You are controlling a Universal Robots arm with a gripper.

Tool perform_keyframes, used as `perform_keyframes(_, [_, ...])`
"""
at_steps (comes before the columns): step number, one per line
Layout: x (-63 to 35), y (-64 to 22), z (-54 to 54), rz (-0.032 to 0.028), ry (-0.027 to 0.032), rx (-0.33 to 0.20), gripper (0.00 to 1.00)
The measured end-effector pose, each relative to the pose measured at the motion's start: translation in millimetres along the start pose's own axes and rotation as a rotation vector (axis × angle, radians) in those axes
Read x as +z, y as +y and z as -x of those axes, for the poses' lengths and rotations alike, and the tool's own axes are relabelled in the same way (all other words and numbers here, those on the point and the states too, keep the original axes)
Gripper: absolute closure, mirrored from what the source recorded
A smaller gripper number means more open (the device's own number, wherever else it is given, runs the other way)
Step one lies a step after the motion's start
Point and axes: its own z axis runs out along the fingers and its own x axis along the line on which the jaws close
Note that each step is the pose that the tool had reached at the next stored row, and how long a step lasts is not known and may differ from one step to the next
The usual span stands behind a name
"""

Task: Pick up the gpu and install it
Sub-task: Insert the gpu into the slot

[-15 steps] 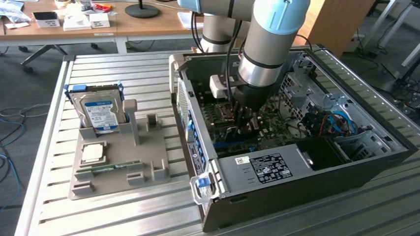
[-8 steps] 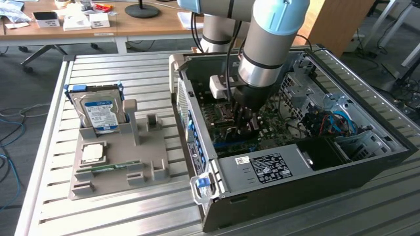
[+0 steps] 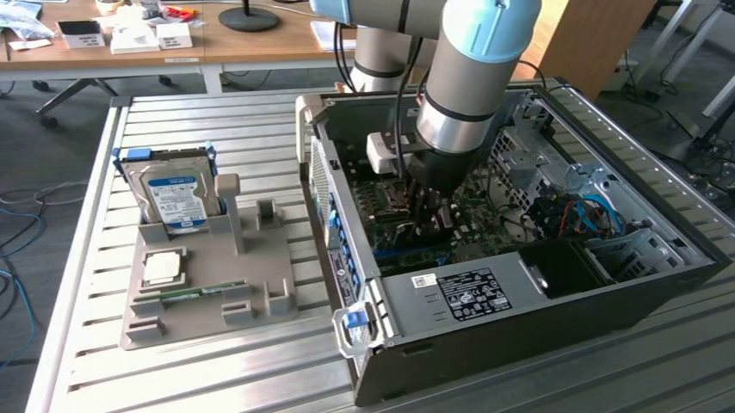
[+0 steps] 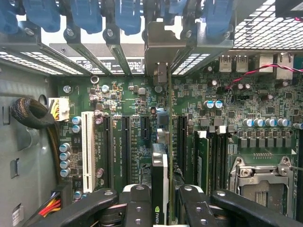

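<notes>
My gripper [image 3: 429,209] reaches down into the open computer case [image 3: 344,258], over the green motherboard [image 4: 118,94]. In the wrist view the gripper [image 4: 163,210] is shut on the gpu [image 4: 160,175]. The card is seen edge-on, thin and dark, with a small green logo near my fingers [image 4: 137,205]. It stands upright over the row of black expansion slots [image 4: 125,142]. Its silver end bracket [image 4: 158,47] sits at the case's rear slot openings. Whether the card's edge sits in a slot is hidden. From the exterior view the gpu [image 3: 421,231] is a dark shape under the gripper.
Blue retainer clips [image 4: 85,14] line the rear wall above the slots. A white slot [image 4: 87,151], memory sticks [image 4: 202,161] and the CPU socket [image 4: 262,175] flank the card. Outside the case, a grey holder [image 3: 206,284] carries a hard drive [image 3: 175,194] and a chip [image 3: 161,267].
</notes>
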Motion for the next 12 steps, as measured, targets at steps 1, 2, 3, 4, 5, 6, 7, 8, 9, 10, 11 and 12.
perform_keyframes(1, [0.0, 0.0, 0.0, 0.0, 0.0, 0.0, 0.73])
perform_keyframes(2, [0.0, 0.0, 0.0, 0.0, -0.0001, 0.0, 0.73])
perform_keyframes(3, [0.0, 0.0, 0.0, 0.0, 0.0, 0.0, 0.73])
perform_keyframes(4, [0.0, 0.0, 0.0, 0.0, 0.0, 0.0, 0.73])
perform_keyframes(5, [0.0, 0.0, 0.0, 0.0, 0.0, 0.0, 0.73])
perform_keyframes(6, [0.0, 0.0, 0.0, 0.0001, -0.0001, 0.0, 0.73])
perform_keyframes(7, [0.5, 0.1, 0.1, -0.0001, -0.0015, 0.0, 0.73])
perform_keyframes(8, [0.4, 0.1, 0.1, -0.0003, -0.001, 0.0, 0.72])
perform_keyframes(9, [0.3, 0.0, 0.1, -0.0003, -0.0007, 0.0, 0.66])
perform_keyframes(10, [0.1, 0.1, 0.1, -0.0001, -0.0003, 0.0, 0.6])
perform_keyframes(11, [0.0, 0.1, 0.0, 0.0, -0.0001, 0.0, 0.6])
perform_keyframes(12, [0.0, 0.0, 0.0, 0.0, -0.0001, 0.0, 0.55])
